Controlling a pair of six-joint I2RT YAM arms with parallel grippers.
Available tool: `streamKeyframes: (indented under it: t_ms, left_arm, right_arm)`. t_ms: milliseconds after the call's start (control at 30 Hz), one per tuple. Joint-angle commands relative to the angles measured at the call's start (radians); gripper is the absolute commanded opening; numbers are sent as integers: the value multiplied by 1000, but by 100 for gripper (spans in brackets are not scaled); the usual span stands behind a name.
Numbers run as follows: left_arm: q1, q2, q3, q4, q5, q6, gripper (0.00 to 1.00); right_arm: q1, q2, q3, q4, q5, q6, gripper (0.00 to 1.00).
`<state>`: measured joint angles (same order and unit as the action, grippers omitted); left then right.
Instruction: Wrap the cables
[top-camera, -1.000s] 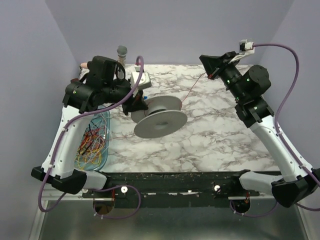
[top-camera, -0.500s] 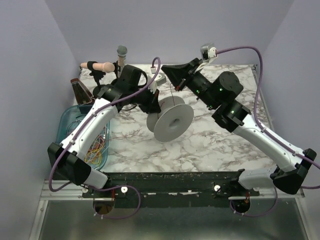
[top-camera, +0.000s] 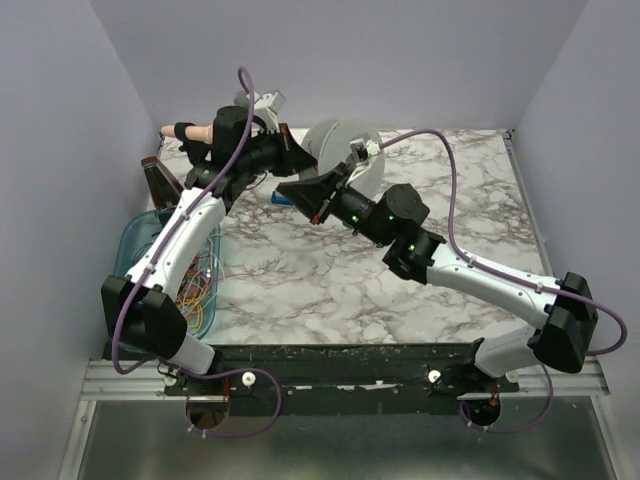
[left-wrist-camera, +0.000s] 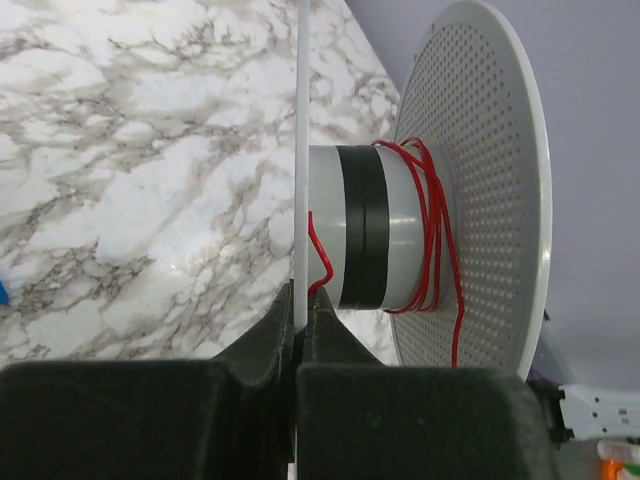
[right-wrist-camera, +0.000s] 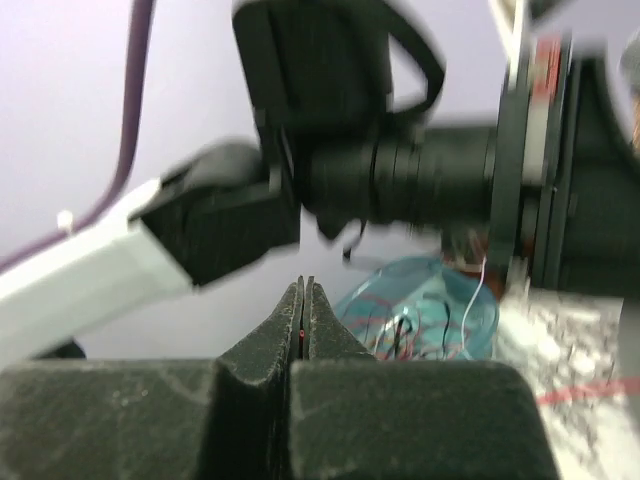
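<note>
Left arm raised toward the back, my left hand (left-wrist-camera: 298, 322) clamps pale grey round plastic spool (left-wrist-camera: 490, 180) by its flange, thin red cable (left-wrist-camera: 437, 225) coiled on hub. My right arm crosses left, right hand (right-wrist-camera: 304, 300) pinches red cable.

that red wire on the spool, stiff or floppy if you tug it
Probably floppy: the red cable lies in loose, uneven loops round the spool hub, one strand hanging down. Likely very light and thin, barely a speck between the right gripper fingers, so it could slip.
</note>
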<state>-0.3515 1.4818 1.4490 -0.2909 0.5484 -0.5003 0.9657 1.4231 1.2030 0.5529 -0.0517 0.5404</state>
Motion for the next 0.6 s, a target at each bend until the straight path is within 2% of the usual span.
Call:
streamKeyframes:
  t_ms: [0,167,367,567]
  left_arm:
    - [85,40,89,180,61,-135,0]
    - [146,35,132,255,117,-188,0]
    - [197,28,175,283,179,-213,0]
    - [200,-5,148,312,278,-189,0]
  right_arm:
    - [16,-30,-114,61,-63,93,1]
    - [18,-52,-278,107,-54,182,1]
    - [4,-124,-514,169,73,305,1]
    - [-132,-194,-684,268,63,397,1]
